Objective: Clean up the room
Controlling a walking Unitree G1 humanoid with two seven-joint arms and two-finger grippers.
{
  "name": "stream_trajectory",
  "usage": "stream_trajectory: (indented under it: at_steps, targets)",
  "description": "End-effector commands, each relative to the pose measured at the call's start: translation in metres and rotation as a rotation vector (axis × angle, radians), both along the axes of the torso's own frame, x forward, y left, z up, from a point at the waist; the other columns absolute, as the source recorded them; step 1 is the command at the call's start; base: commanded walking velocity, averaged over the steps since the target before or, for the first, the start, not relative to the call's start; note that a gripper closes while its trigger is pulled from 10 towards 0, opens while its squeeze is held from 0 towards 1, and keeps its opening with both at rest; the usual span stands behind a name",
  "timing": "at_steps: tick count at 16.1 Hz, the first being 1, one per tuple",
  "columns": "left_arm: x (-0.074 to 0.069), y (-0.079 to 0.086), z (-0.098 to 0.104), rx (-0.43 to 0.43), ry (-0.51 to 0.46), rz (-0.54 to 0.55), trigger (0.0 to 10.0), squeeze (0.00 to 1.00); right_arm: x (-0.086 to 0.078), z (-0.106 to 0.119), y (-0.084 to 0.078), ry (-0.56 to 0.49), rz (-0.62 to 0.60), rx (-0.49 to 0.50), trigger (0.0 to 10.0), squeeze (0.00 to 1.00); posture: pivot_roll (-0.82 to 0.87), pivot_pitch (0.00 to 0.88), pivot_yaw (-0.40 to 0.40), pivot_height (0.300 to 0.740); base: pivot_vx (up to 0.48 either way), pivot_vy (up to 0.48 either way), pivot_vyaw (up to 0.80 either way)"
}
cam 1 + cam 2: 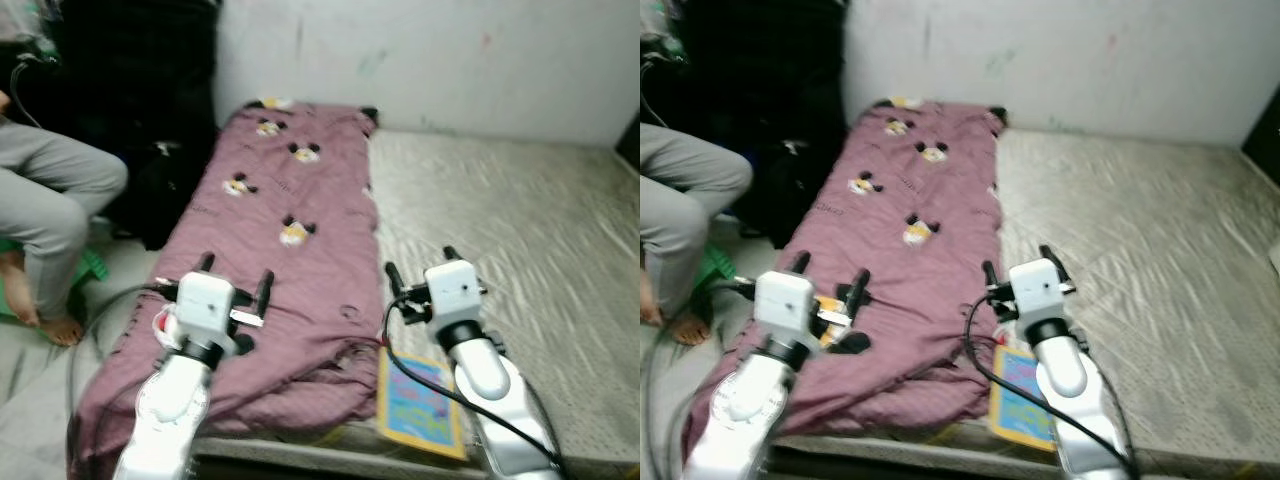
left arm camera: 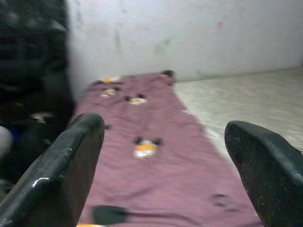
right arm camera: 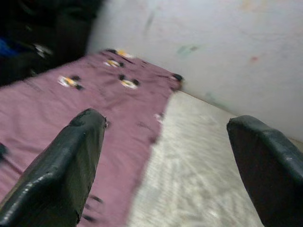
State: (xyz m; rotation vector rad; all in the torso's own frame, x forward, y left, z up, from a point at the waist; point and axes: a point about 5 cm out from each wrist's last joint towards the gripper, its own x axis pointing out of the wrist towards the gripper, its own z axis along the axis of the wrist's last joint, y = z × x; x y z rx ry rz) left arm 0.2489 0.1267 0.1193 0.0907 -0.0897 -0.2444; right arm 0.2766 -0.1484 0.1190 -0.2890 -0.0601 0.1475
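a maroon blanket with cartoon-mouse prints lies lengthwise along the left part of a bare grey mattress, its far end at twelve o'clock against the white wall, its near end rumpled at the mattress edge. the left gripper hovers over the near part of the blanket at about seven o'clock, fingers spread wide — holding nothing. the right gripper hangs at about five o'clock over the blanket's right edge where it meets the mattress, fingers likewise apart and empty. just beside the right arm, at the near mattress edge, lies a yellow-bordered book, partly touching the blanket's hem. at nine o'clock a person's leg in grey trousers, barefoot, rests by the bed; dark bags stand behind it.
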Motion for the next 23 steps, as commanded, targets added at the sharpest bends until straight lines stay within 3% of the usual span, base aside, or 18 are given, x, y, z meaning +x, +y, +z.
stream_trajectory:
  at_steps: [1, 12, 16, 23]
  targets:
    - [0.002, 0.003, 0.004, 0.016, -0.016, 0.002, 10.0, 0.0, 0.002, 0.003, 0.001, -0.013, -0.002, 0.003, 10.0, 0.0, -0.01, 0.0, -0.002, 0.74, 0.0, -0.364, 0.0]
    - [0.003, 0.001, 0.004, 0.022, -0.024, -0.004, 10.0, 0.0, 0.003, 0.002, 0.001, -0.014, 0.002, -0.002, 10.0, 0.0, -0.01, 0.0, -0.004, 0.74, 0.0, -0.353, 0.0]
    - [0.005, 0.002, 0.007, 0.026, -0.044, 0.013, 10.0, 0.0, 0.006, 0.003, 0.001, -0.014, -0.002, 0.001, 10.0, 0.0, 0.0, 0.0, -0.005, 0.74, 0.0, 0.0, 0.0]
    - [0.022, 0.004, 0.015, 0.033, -0.1, 0.053, 10.0, 0.0, 0.025, 0.009, -0.001, -0.05, -0.015, -0.002, 10.0, 0.0, 0.0, 0.0, -0.005, 0.74, 0.0, 0.0, -0.58]
